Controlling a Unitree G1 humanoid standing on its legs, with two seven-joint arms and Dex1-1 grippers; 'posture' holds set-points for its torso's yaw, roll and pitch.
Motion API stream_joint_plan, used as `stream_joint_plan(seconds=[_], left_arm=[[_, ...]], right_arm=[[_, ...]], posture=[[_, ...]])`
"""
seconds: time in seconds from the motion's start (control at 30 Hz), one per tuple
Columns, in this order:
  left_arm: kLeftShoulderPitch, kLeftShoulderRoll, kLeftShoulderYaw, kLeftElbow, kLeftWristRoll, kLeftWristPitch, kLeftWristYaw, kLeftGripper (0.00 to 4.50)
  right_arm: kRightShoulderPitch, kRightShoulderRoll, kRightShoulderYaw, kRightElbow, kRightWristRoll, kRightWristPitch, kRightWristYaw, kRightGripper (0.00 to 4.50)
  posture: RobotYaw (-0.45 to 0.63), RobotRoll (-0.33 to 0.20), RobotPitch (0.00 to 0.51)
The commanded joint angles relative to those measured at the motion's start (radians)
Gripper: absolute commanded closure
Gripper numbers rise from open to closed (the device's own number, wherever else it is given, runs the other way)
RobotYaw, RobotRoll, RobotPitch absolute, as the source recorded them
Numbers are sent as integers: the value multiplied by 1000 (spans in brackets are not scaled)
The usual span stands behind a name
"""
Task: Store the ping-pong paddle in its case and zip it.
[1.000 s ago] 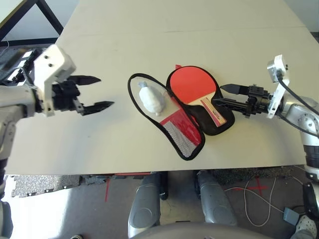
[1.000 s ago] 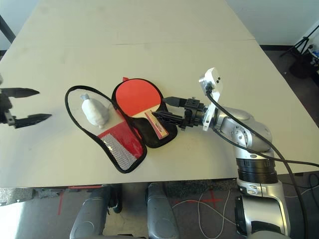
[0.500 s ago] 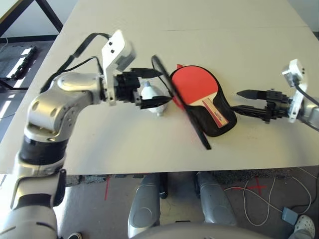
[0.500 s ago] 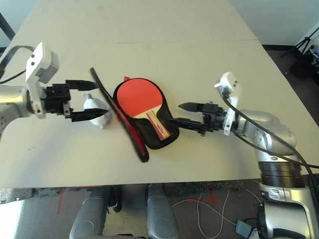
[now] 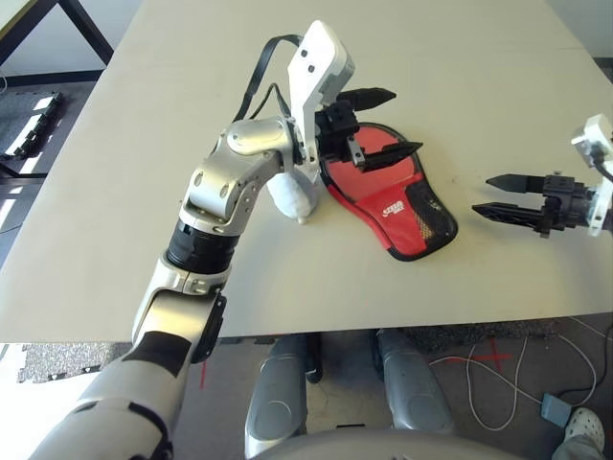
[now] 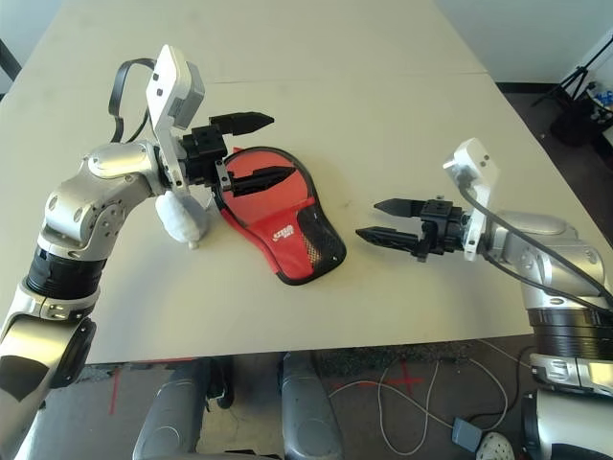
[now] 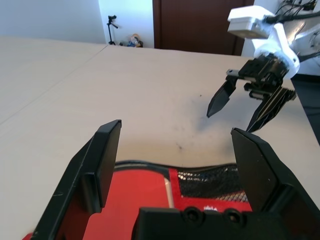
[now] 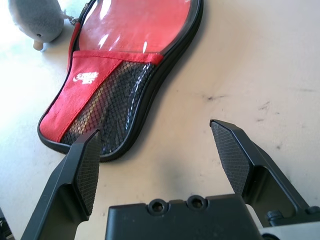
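The red case [image 5: 391, 195] lies folded shut on the table, mesh pocket and white logo facing up, its black zipper edging [image 8: 141, 106] running round it. The ping-pong paddle's red face shows through the case's clear window. My left gripper [image 5: 398, 123] hovers open over the case's round end, nothing between its fingers [image 7: 103, 162]. My right gripper [image 6: 369, 218] stands open to the right of the case's narrow end, a short gap away, holding nothing. The right wrist view has the case [image 8: 125, 55] ahead of the open fingers [image 8: 86, 165].
A white fluffy plush toy [image 5: 293, 195] lies against the case's left side, under my left forearm. A seam crosses the table [image 6: 402, 105] further back. Bare tabletop stretches to the left and far side; the front edge is near.
The case's open flap has been swung over the paddle and now lies shut. My left arm came from the far left to over the case. My right gripper drew back to the right.
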Motion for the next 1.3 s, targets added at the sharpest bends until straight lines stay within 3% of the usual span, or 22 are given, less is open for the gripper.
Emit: stream_joint_plan(seconds=[0.03,0.47,0.93,1.3], left_arm=[[32,29,15,-29,2,4,-14,0],[119,91,51,-155,-29,75,-2,0],[122,102,53,-184,-44,106,8,0],[114,100,48,-175,-45,104,2,0]], right_arm=[[7,-16,-16,21,-1,16,17,23],[-16,68,34,14,-18,48,-24,23],[-59,202,118,19,-75,76,-109,23],[-37,250,144,-20,-69,144,-119,23]], posture=[[-24,0,248],[-4,0,251],[10,0,258],[7,0,259]])
